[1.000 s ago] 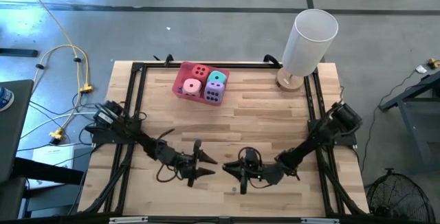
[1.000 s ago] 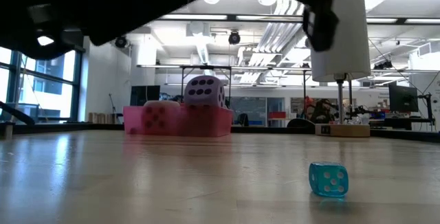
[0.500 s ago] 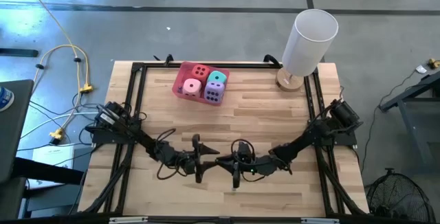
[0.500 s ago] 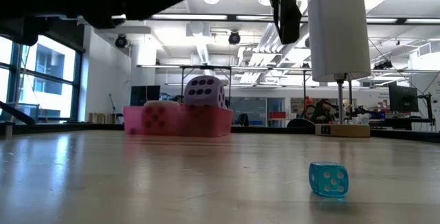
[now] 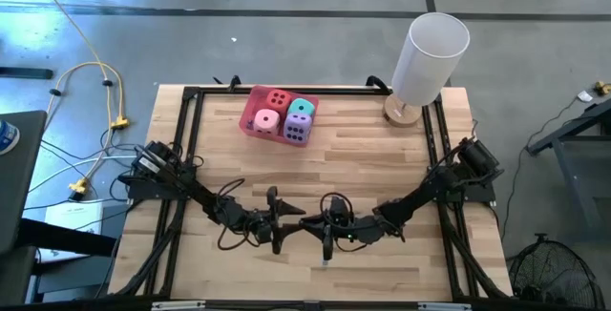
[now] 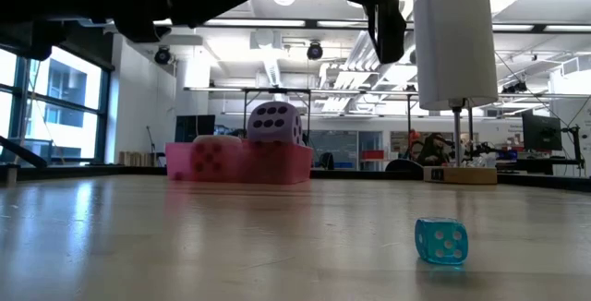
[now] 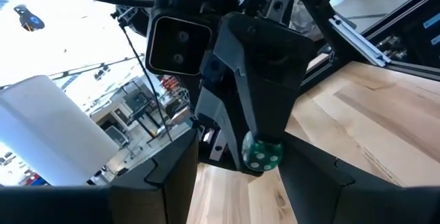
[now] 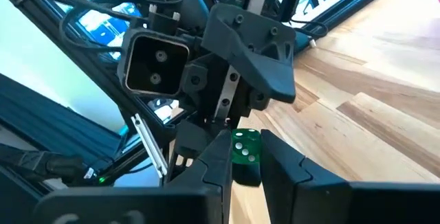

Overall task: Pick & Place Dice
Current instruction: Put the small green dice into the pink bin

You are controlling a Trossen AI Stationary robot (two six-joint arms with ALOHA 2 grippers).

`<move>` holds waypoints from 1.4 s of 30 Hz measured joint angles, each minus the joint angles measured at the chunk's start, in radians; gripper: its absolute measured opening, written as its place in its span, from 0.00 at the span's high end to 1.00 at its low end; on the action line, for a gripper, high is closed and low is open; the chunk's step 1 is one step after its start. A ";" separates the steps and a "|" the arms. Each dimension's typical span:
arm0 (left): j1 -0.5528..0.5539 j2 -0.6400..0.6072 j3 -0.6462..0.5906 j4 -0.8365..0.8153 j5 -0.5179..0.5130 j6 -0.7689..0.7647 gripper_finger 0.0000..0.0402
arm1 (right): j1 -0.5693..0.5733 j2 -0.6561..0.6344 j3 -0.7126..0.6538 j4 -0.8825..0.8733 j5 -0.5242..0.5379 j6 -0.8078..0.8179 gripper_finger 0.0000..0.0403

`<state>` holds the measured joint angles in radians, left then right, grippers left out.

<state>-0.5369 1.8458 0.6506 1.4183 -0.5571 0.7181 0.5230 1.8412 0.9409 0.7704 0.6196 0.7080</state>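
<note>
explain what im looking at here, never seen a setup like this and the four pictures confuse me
This is a robot with two dark arms working at a wooden table. Each arm ends in a two-finger gripper.

One picture looks straight down from above. One sits at table height and looks across the surface into the room. The other two come from cameras on the arms' wrists, so each shows the other arm close up.

From above, the left gripper and the right gripper meet tip to tip near the front of the table. The right gripper is shut on a small green die, held out toward the open left gripper.

On the table a pink tray holds four big soft dice: red, teal, pink and purple. A small clear blue die lies on the wood. A white lamp stands at the far right corner.
</note>
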 joint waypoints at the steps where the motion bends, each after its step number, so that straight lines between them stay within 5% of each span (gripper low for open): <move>1: 0.000 0.000 0.000 -0.001 0.000 0.000 0.54 | 0.000 0.000 0.000 -0.003 -0.002 0.001 0.89; 18: -0.006 0.000 0.000 -0.022 0.002 -0.011 0.85 | 0.000 -0.002 0.000 -0.010 -0.026 0.078 0.86; 25: -0.029 0.000 0.002 -0.034 0.001 0.002 0.87 | 0.000 -0.002 0.000 -0.012 -0.067 0.065 0.76; 32: -0.073 -0.003 0.002 -0.154 -0.001 -0.037 0.87 | 0.008 0.001 -0.001 -0.032 -0.182 0.086 0.56; 42: -0.112 -0.061 0.000 -0.505 0.098 -0.334 0.87 | 0.027 0.000 -0.002 -0.086 -0.170 0.128 0.43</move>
<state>-0.6489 1.7846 0.6502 0.9137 -0.4595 0.3842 0.5503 1.8412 0.9394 0.6844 0.4500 0.8363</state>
